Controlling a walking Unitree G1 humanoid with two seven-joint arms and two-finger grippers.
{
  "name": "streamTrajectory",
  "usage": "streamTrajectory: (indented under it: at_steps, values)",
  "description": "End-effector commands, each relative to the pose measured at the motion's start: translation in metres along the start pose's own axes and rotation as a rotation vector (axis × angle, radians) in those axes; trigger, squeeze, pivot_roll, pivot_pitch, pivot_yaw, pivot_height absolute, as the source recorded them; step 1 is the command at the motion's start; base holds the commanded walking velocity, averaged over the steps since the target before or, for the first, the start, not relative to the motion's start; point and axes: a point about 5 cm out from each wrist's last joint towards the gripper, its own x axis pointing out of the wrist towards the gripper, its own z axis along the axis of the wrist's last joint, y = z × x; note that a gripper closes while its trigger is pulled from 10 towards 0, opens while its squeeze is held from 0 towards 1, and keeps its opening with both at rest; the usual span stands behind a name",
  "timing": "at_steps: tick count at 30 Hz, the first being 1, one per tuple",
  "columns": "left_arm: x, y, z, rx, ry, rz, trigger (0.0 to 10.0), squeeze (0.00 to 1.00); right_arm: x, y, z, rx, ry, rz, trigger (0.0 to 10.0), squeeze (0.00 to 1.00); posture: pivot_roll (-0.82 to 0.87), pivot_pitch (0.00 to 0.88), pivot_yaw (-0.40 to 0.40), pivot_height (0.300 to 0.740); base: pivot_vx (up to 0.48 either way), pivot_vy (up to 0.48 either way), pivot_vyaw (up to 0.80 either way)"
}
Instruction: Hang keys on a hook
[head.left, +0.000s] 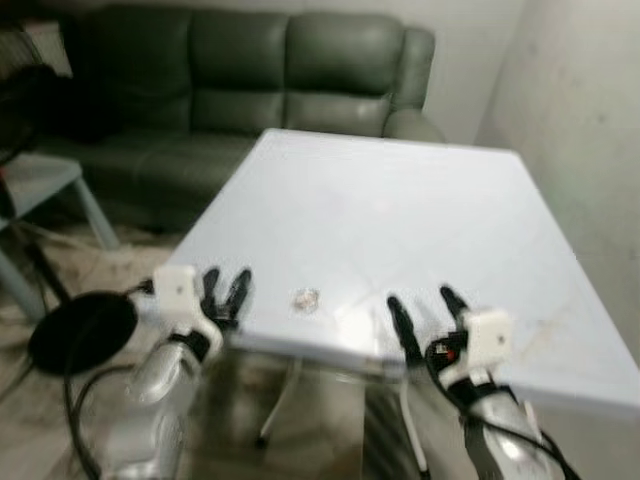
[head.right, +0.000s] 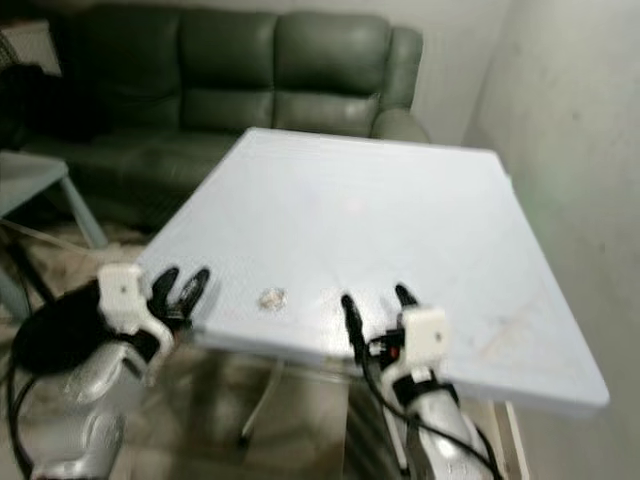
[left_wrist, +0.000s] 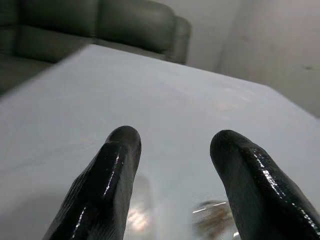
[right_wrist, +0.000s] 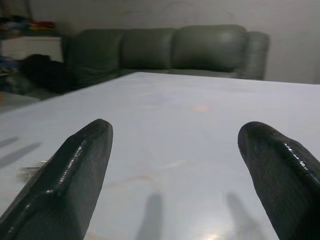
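A small bunch of keys (head.left: 306, 299) lies on the white table (head.left: 400, 210) close to its near edge. My left gripper (head.left: 226, 286) hovers at the table's near left corner, just left of the keys, open and holding nothing. In the left wrist view the keys (left_wrist: 215, 217) show blurred beside one fingertip. My right gripper (head.left: 426, 305) is over the near edge to the right of the keys, open wide and holding nothing. In the right wrist view the keys (right_wrist: 31, 169) sit far off to one side.
A dark green sofa (head.left: 250, 80) stands beyond the table. A light wall (head.left: 590, 120) runs along the right. A small side table (head.left: 45, 185) and a round black object (head.left: 80, 330) sit at the left on the floor.
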Motion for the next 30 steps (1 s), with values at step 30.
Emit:
streamTrajectory:
  at_steps: [30]
  values:
    - [0.0069, -0.0138, -0.0038, -0.035, 0.003, -0.022, 10.0, 0.0, -0.0007, -0.0135, 0.0053, -0.029, 0.002, -0.027, 10.0, 0.0, -0.02, 0.0, -0.02, 0.74, 0.088, 0.0, 0.0]
